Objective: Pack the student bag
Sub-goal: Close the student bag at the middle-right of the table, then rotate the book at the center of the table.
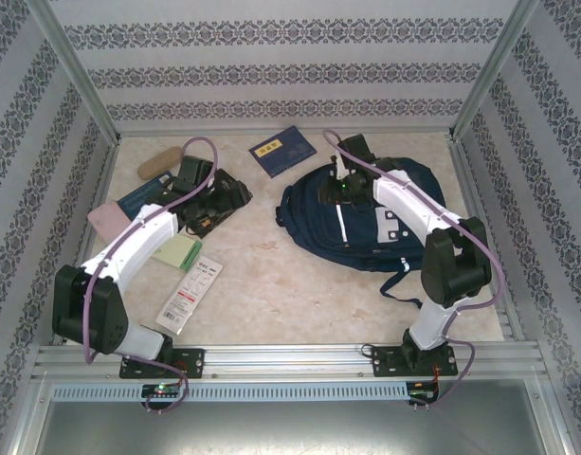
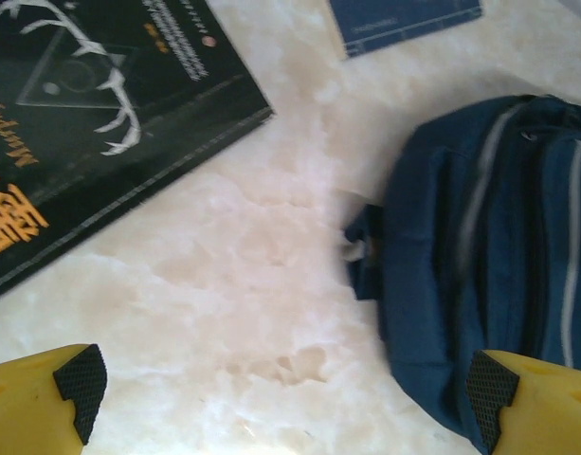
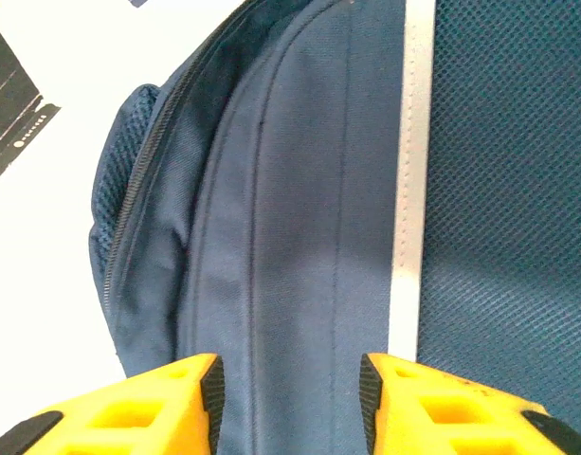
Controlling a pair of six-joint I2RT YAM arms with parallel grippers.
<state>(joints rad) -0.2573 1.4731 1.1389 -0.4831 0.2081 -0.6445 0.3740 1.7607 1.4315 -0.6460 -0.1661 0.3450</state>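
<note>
Right wrist, right gripper (image 3: 290, 391) parted over student bag (image 3: 299, 190), perhaps touching, left gripper (image 2: 285, 384) agape.

No wording can be read for certain. On the black book (image 2: 100, 123) left of the student bag (image 2: 489, 256), large orange characters (image 2: 10, 213) and fine white print (image 2: 176, 43) are seen but cannot be made out. A pale label (image 1: 267, 147) on the blue booklet (image 1: 288, 154), by the bag's far side, is likewise illegible.

1. Student bag (image 1: 366, 223): navy blue, with pale grey-white stripes.
2. Tabletop (image 1: 271, 294): cream, marbled with beige.
3. Book (image 2: 81, 123): black, with white antlers and orange characters.
4. Booklet (image 1: 282, 150): dark blue, with a pale label.
5. Right hand (image 3: 290, 393): yellow fingers, black pads.
6. Walls (image 1: 271, 57): white, banded with grey damask.
</note>
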